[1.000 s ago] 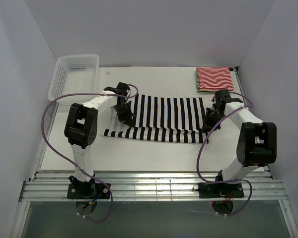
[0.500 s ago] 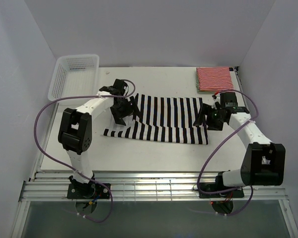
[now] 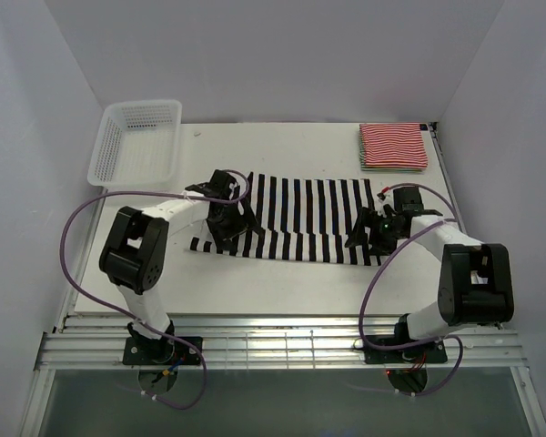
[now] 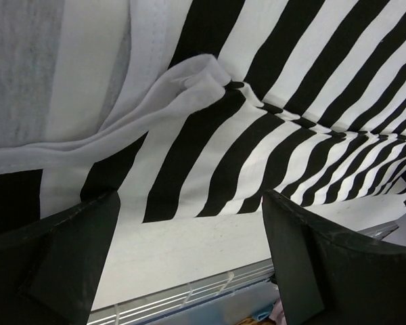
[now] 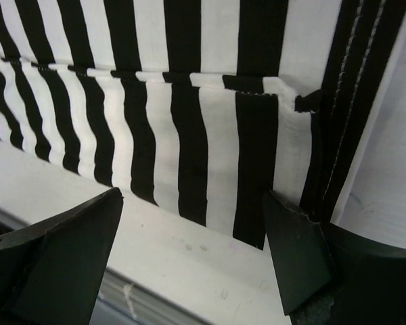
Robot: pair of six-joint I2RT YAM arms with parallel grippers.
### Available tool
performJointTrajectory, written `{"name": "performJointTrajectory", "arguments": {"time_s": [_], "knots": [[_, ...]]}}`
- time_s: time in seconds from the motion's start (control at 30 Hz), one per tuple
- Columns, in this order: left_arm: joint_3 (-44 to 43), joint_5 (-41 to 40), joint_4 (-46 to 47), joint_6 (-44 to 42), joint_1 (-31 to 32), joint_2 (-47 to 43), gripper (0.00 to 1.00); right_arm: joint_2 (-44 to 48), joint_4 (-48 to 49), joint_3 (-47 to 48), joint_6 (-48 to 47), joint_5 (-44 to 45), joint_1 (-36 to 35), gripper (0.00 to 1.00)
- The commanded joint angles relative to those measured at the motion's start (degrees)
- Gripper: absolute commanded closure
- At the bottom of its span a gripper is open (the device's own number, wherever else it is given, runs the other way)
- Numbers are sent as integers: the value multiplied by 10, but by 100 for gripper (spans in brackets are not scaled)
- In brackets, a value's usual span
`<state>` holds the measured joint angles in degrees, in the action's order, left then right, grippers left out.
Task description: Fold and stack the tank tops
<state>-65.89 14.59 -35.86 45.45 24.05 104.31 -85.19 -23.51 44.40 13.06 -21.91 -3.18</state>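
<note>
The black-and-white broad-striped tank top (image 3: pixel 309 214) lies flat across the middle of the table, folded lengthwise, with its near edge doubled over. My left gripper (image 3: pixel 226 222) hovers open over its left end. The left wrist view shows the striped cloth (image 4: pixel 257 135) and a bunched white hem, with nothing between the fingers of the left gripper (image 4: pixel 189 203). My right gripper (image 3: pixel 369 232) is open over the right end. In the right wrist view the folded edge (image 5: pixel 189 128) lies just beyond the right gripper (image 5: pixel 193 196). A folded red-and-white tank top (image 3: pixel 393 144) rests at the back right.
A white mesh basket (image 3: pixel 105 150) stands at the back left corner. The table's near edge meets a metal rail (image 3: pixel 273 332) in front of the arm bases. White walls close in the left, right and back sides.
Both grippers have opened and let go of the black-and-white top. Both have stayed over its ends and come down lower over the cloth.
</note>
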Motion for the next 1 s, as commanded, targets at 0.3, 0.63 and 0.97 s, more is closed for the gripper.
{"name": "performJointTrajectory", "arguments": {"time_s": [0.3,0.63,0.97], "knots": [[184,11,30,40,1,-127,2,124,-24,-152,39,5,-6,10],[20,-32,-29,-11,2,-159,2,209,-90,-4,8,6,-9,10],[-302,-96,-55,-89,-39,98,2,62,-38,196,0,150,-9,10]]}}
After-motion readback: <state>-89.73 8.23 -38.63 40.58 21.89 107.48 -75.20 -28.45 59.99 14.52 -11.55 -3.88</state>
